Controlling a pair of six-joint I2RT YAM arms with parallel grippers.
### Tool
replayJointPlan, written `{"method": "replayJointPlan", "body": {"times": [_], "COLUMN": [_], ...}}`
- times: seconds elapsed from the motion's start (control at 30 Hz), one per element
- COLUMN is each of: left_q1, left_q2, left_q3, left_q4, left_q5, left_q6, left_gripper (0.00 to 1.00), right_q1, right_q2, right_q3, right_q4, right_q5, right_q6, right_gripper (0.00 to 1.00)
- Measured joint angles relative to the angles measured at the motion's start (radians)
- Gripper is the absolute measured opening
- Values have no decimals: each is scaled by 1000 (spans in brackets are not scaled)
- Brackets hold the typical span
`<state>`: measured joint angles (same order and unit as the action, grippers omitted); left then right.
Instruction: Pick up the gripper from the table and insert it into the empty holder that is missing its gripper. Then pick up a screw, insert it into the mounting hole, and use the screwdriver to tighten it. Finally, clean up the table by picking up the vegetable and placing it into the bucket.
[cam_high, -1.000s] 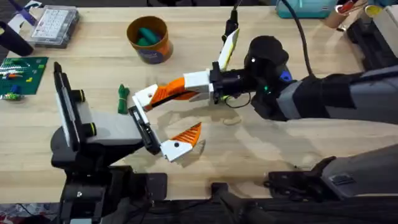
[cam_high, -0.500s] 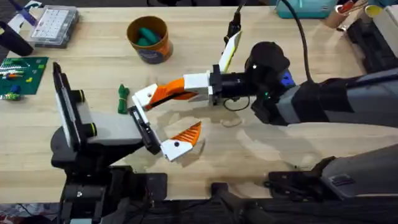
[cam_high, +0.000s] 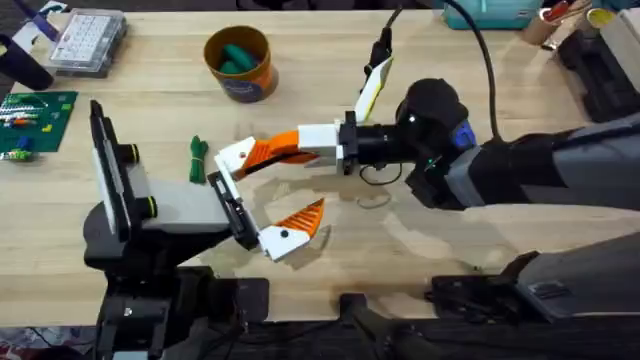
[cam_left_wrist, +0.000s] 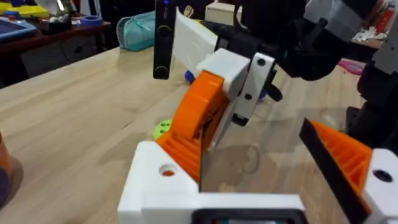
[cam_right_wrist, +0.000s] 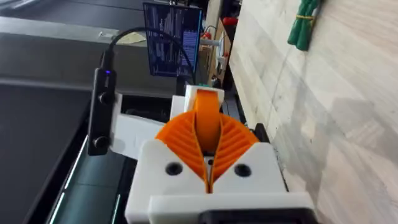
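Reaching in from the right to the table's middle: right gripper (cam_high: 266, 152), its orange pads pressed together on the orange wedge of the loose finger piece (cam_high: 233, 156). Held level above the wood, white base pointing left, touching the far end of the black bracket (cam_high: 228, 203) – seated or not, cannot tell. In the right wrist view, pads (cam_right_wrist: 231, 144) closed on both sides of the wedge, white base (cam_right_wrist: 205, 93) sticking out beyond them.

At the near left, grey-and-black arm head with the bracket across its front. On the bracket's near end, a mounted white-and-orange finger (cam_high: 287, 230), tip pointing right. Left gripper (cam_high: 292, 186) spread wide – mounted finger and held piece well apart at opposite ends of the bracket.

Just left of the bracket's far end, lying on the wood and touching nothing else: dark-green toy vegetable (cam_high: 197, 158). Farther back, well apart from it, upright orange bucket (cam_high: 246, 80) with teal pieces inside.
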<state>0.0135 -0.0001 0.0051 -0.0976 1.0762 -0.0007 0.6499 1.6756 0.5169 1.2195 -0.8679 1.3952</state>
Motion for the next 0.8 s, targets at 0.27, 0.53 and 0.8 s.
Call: {"method": "replayJointPlan", "body": {"times": [0.27, 0.53, 0.8], "left_q1": [0, 0, -1], "left_q2": [0, 0, 0], "left_q3": [0, 0, 0], "left_q4": [0, 0, -1], "left_q5": [3, 3, 10], "left_q6": [-1, -1, -2], "left_gripper": [990, 990, 990], "right_q1": [2, 2, 4], "right_q2": [0, 0, 0], "right_q3": [-5, -5, -5], "right_q4": [7, 7, 6], "right_q5": [7, 7, 8], "right_q6": [-1, -1, 1], "right_gripper": [10, 10, 239]}}
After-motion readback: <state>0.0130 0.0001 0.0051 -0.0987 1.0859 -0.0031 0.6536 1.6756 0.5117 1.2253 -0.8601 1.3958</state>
